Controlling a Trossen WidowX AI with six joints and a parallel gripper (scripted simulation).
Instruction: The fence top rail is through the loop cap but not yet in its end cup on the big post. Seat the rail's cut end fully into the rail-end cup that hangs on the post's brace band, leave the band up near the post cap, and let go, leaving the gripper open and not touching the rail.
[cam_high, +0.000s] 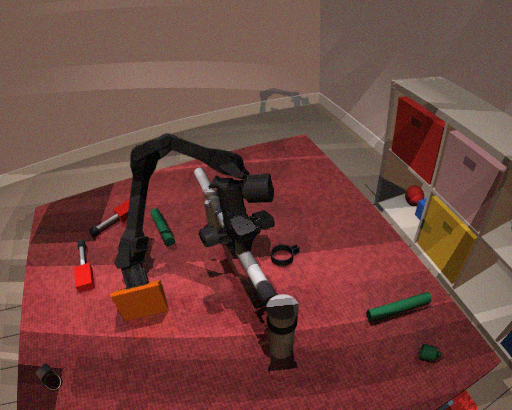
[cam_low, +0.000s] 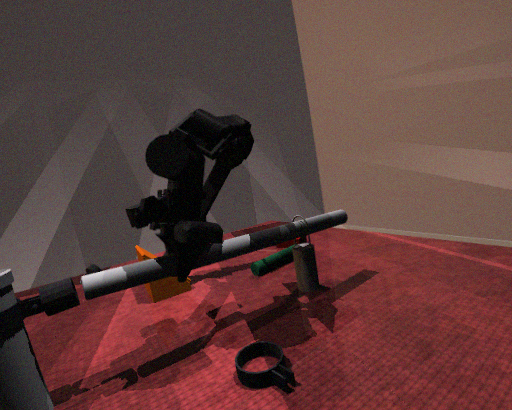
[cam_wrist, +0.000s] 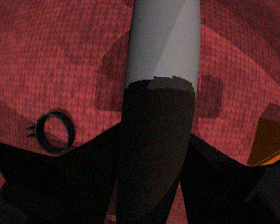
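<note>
Gripper (cam_high: 239, 245) (cam_low: 184, 272) (cam_wrist: 150, 130) points down, clamped on the rail (cam_high: 253, 269) (cam_low: 237, 245) (cam_wrist: 162, 45), its arm (cam_high: 140, 190) (cam_low: 216, 182) arched above.

on the worktop (cam_high: 200, 370) (cam_low: 400, 325) (cam_wrist: 40, 65), in the top view: two red-headed mallets, one (cam_high: 121, 211) near the far left corner, the other (cam_high: 84, 277) nearer the left edge. orange panel (cam_high: 140, 301) (cam_low: 167, 289) (cam_wrist: 267, 135), upright. green rod (cam_high: 162, 226) (cam_low: 272, 261), lying toward the far edge. loose black ring (cam_high: 282, 262) (cam_low: 252, 378) (cam_wrist: 71, 131), lying flat, lug attached. long green rod (cam_high: 399, 307) by the right edge; short green piece (cam_high: 428, 353) toward the near right corner. grey cup-like piece (cam_high: 46, 372), near left corner. beyond the right edge: shelf unit (cam_high: 450, 105) with red ball (cam_high: 414, 195).
</note>
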